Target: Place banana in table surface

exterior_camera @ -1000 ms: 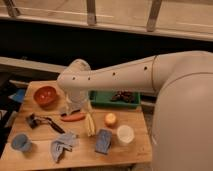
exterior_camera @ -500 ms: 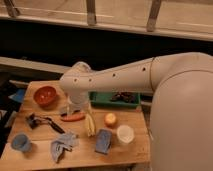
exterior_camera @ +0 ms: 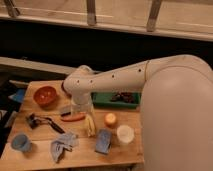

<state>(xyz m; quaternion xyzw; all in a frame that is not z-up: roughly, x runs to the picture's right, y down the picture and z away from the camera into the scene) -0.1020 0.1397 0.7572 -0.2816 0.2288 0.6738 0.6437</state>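
Observation:
The banana [exterior_camera: 90, 125] is pale yellow and lies on the table surface [exterior_camera: 35, 150], a light brown wooden top, just right of the orange carrot [exterior_camera: 74, 118]. My gripper [exterior_camera: 81, 110] hangs from the white arm directly above the carrot and the banana's far end. The arm hides part of the table behind it.
An orange bowl [exterior_camera: 45, 95] sits at the back left and a green tray [exterior_camera: 117, 98] at the back. A round orange fruit [exterior_camera: 110, 119], white cup [exterior_camera: 125, 134], blue packet [exterior_camera: 104, 141], grey-blue cloth [exterior_camera: 62, 145], blue cup [exterior_camera: 20, 142] and black tool [exterior_camera: 42, 122] lie around.
The arm has shifted slightly downward. The banana and the other objects lie where they were.

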